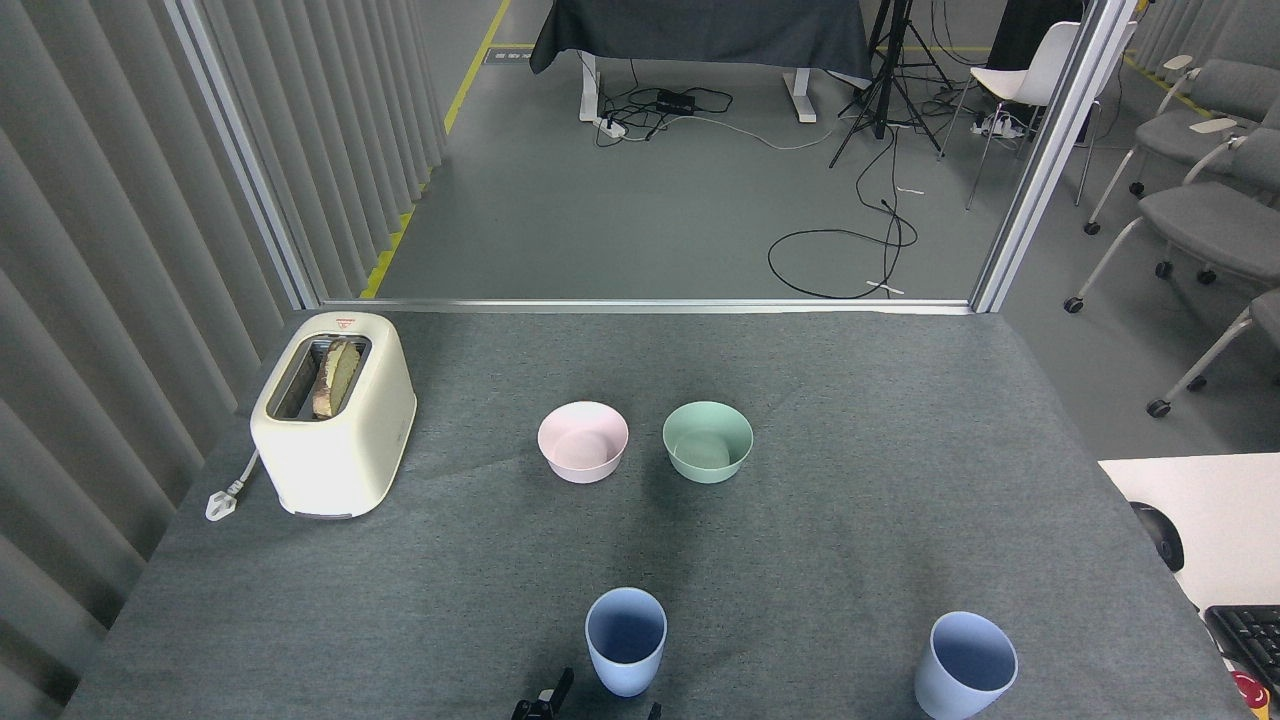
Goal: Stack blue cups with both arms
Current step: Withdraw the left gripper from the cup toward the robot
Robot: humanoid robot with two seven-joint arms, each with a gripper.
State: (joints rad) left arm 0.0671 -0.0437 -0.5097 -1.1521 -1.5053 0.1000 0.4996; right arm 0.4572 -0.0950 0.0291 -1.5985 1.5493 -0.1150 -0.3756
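Plainly, both cups stand upright and apart on the worktop (860, 480): one cup (626, 640) at the near centre, the other cup (965, 665) to its right. Only gripper tips (545, 700) show; the jaws' state cannot be told.

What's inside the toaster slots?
The toaster holds one slice of browned bread standing in the slot nearer the bowls. The other slot looks dark and empty from above. The slice's lower part is hidden inside the housing.
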